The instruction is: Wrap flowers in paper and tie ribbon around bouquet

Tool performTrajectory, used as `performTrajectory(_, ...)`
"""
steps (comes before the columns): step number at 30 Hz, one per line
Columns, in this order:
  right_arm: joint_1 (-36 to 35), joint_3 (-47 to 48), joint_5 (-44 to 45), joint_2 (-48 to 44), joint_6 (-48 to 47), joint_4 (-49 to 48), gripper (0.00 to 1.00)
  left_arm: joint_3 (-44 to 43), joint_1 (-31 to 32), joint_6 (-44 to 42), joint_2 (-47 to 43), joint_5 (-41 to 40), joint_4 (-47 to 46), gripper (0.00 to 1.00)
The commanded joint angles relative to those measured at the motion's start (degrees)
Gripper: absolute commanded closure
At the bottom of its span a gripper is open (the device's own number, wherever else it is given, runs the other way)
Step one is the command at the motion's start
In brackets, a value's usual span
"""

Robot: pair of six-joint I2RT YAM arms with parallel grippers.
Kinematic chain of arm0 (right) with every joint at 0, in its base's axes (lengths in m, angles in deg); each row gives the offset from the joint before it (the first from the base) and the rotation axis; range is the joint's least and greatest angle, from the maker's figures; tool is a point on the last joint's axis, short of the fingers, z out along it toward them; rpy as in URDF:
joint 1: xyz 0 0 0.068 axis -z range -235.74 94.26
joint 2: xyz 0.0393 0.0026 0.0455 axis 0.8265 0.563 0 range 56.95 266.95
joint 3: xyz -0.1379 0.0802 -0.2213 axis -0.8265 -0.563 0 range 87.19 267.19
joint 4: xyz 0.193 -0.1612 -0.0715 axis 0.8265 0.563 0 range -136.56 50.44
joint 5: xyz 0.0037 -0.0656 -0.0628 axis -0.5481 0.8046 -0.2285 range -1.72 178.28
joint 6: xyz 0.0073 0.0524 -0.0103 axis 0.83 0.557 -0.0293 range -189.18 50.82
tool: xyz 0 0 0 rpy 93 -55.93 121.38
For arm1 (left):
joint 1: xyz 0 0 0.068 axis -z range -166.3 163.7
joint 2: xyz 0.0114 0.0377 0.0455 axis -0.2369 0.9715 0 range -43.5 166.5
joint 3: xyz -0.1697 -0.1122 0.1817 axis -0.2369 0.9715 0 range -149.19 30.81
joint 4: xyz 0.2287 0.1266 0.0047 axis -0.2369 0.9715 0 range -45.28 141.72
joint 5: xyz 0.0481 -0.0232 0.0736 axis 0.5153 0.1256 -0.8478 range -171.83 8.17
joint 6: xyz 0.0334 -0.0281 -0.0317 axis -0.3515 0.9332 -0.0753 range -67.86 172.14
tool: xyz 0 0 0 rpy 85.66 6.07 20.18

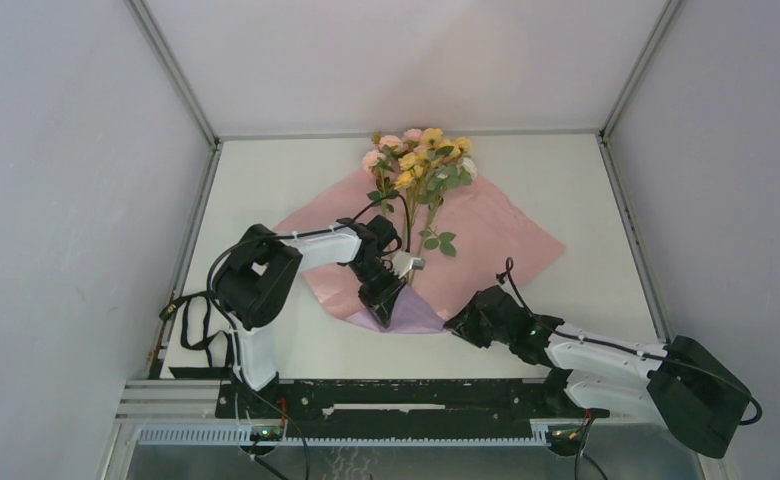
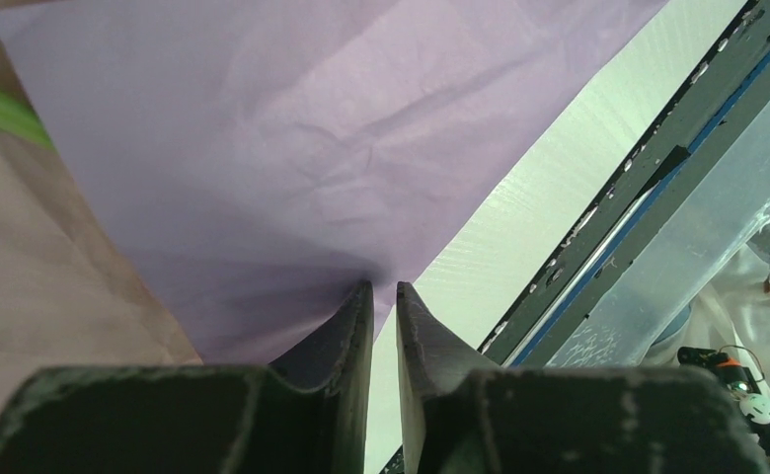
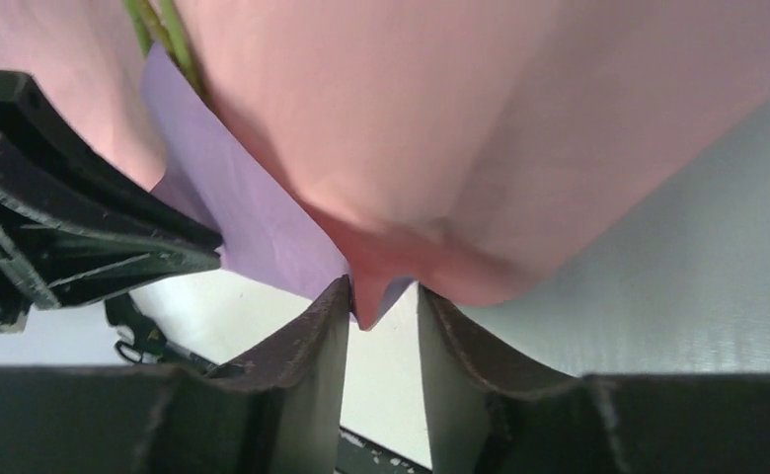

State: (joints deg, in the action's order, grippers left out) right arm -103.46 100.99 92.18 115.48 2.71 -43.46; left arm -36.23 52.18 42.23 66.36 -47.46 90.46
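Your left claw (image 2: 381,288) sits at about 7 o'clock on the paper (image 1: 496,235). Its jaws are nearly together at the edge of the turned-over lilac flap (image 1: 416,315). Creases in the sheet run in toward the tips, so it looks clenched on that flap, though a thin slit shows between the fingers.

The paper lies spread on the tabletop (image 1: 566,170), pink face up, with the flap folded over at 6 o'clock. The flowers (image 1: 421,155) lie along its middle, with the blooms past the 12 o'clock corner and the thin stems (image 1: 409,225) running down towards the fold.

Expect the sheet to be very light, limp and easily creased. It will likely slide on the tabletop and tear if the two claws pull against each other. Take it at an edge or corner, never mid-sheet, and lift it gently. The stems look springy and loose, so they may roll as the paper comes over them. Hold the bundle low on the stems, not by the fragile blooms.

Your right claw (image 3: 383,291) is at about 5 o'clock. Its jaws are parted, and the pink corner tip of the sheet hangs in the gap, not yet nipped.
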Motion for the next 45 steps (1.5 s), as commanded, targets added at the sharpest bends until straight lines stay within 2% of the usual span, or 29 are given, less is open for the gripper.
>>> performTrajectory(1, 0.0, -0.3, 5.2, 0.2, -2.1, 4.1, 0.65, 1.4, -0.3, -0.4, -1.8, -2.9, -1.3, 0.80)
performTrajectory(7, -0.2, -0.2, 7.0, -2.8, -3.2, 6.6, 0.89, 1.3, -0.4, -0.4, -2.1, -3.5, -1.3, 0.80)
performTrajectory(15, -2.7, 4.0, 11.3, -3.6, -8.5, 10.8, 1.00, 0.0, -0.4, -1.1, -4.0, -4.8, -1.1, 0.77)
performTrajectory(25, -3.2, 7.9, 12.5, -3.6, -12.8, 11.9, 1.00, -5.5, 1.6, -4.9, -10.4, -1.4, 1.6, 0.64)
performTrajectory(32, -3.7, 9.4, 13.9, -4.4, -13.6, 13.5, 1.00, -9.6, 4.1, -3.2, -4.4, 0.8, 1.0, 0.63)
performTrajectory(36, -4.3, 9.4, 14.6, -6.3, -12.9, 14.5, 1.00, -11.2, 4.1, -1.1, -0.5, -3.3, -1.6, 0.63)
performTrajectory(38, -5.0, 9.4, 14.9, -6.5, -12.0, 14.7, 0.93, -11.4, 4.1, -0.8, 0.6, -4.9, -2.4, 0.63)
performTrajectory(41, -6.3, 9.0, 14.0, -5.2, -9.6, 13.7, 0.70, -11.1, 4.1, -0.6, 1.6, -6.6, -3.5, 0.63)
performTrajectory(45, -7.7, 9.0, 13.1, -3.1, -5.4, 14.3, 0.56, -10.5, 4.1, -0.4, 3.2, -7.9, -3.9, 0.63)
